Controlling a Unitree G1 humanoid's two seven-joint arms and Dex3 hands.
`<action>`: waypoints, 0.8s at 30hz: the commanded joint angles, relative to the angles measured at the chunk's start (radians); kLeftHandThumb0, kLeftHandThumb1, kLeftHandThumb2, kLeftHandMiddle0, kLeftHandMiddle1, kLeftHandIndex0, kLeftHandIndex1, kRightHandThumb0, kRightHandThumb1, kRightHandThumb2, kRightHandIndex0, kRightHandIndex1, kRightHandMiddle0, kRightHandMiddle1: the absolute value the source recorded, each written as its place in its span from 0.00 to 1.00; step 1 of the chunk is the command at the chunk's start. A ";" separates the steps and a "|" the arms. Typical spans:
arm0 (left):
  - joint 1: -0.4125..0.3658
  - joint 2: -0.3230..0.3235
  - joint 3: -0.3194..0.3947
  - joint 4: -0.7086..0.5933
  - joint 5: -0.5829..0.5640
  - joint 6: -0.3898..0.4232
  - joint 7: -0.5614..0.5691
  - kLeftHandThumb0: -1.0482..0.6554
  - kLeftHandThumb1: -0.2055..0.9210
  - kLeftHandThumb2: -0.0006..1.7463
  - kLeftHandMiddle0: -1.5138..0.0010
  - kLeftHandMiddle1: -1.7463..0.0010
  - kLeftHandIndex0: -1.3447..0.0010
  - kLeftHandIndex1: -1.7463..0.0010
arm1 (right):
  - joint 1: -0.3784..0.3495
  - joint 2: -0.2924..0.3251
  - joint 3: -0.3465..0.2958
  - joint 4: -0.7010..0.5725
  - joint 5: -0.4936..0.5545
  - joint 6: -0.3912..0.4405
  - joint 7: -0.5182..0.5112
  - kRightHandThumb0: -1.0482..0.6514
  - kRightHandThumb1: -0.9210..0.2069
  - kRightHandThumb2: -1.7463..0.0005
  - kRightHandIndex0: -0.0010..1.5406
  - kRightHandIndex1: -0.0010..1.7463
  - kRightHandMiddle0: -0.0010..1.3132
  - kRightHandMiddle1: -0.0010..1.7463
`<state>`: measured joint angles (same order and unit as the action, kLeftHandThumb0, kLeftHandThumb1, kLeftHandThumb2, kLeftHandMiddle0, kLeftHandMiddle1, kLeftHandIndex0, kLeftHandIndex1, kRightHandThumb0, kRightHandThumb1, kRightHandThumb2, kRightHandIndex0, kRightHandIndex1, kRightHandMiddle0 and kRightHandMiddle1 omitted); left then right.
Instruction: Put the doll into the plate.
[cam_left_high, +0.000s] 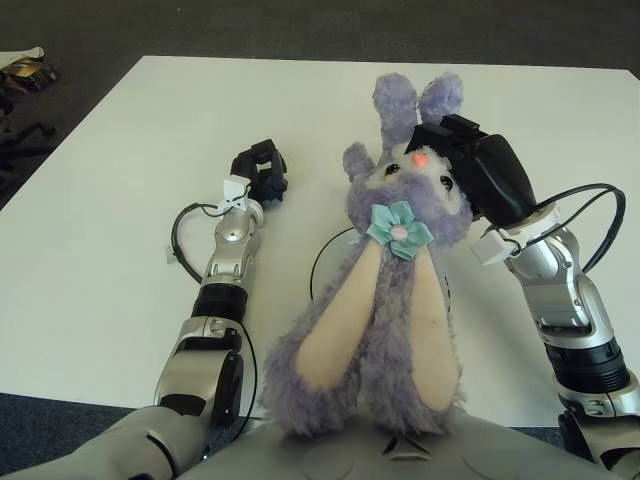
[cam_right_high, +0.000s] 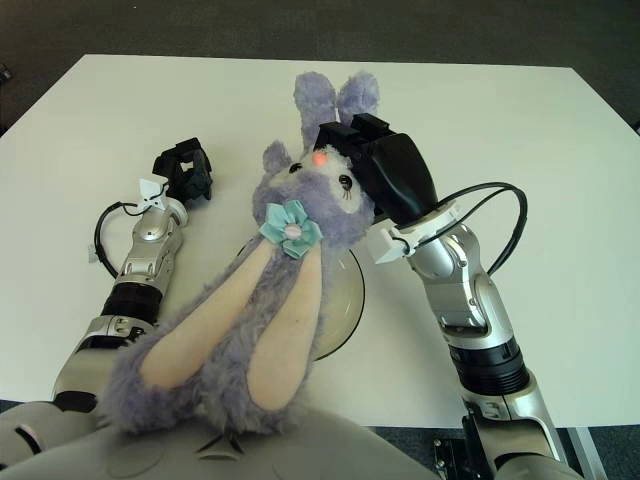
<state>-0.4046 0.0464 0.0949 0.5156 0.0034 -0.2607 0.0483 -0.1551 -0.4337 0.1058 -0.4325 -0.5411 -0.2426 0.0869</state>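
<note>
A purple plush bunny doll (cam_left_high: 400, 300) with long pink-lined ears and a teal flower bow hangs in front of me. My right hand (cam_left_high: 455, 150) is shut on its head from the right and holds it up. Its body covers most of a white plate (cam_right_high: 347, 300) with a dark rim on the table underneath; only the plate's right part and a bit of left rim (cam_left_high: 319, 262) show. My left hand (cam_left_high: 262, 175) shows to the left of the doll, fingers relaxed and holding nothing.
The white table (cam_left_high: 110, 250) spreads to both sides and to the back. Dark carpet surrounds it. Some small items (cam_left_high: 25, 70) lie on the floor at the far left. A cable loops beside my left wrist (cam_left_high: 185, 235).
</note>
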 joint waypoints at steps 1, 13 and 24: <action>0.025 0.002 0.006 0.029 -0.006 0.027 0.002 0.30 0.81 0.54 0.11 0.00 0.17 0.00 | 0.008 0.004 -0.006 -0.022 0.019 -0.025 0.010 0.94 0.70 0.12 0.49 1.00 0.74 1.00; 0.025 0.003 0.005 0.030 -0.001 0.029 0.011 0.30 0.81 0.54 0.11 0.00 0.17 0.00 | 0.063 -0.011 0.006 -0.086 0.111 -0.013 0.127 0.94 0.69 0.12 0.49 1.00 0.72 1.00; 0.029 0.006 -0.001 0.025 0.009 0.027 0.013 0.31 0.81 0.55 0.11 0.00 0.18 0.00 | 0.096 -0.032 0.007 -0.112 0.175 -0.044 0.214 0.93 0.69 0.13 0.49 1.00 0.72 1.00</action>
<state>-0.4053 0.0465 0.0949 0.5159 0.0039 -0.2606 0.0521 -0.0620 -0.4580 0.1098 -0.5323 -0.4071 -0.2600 0.2830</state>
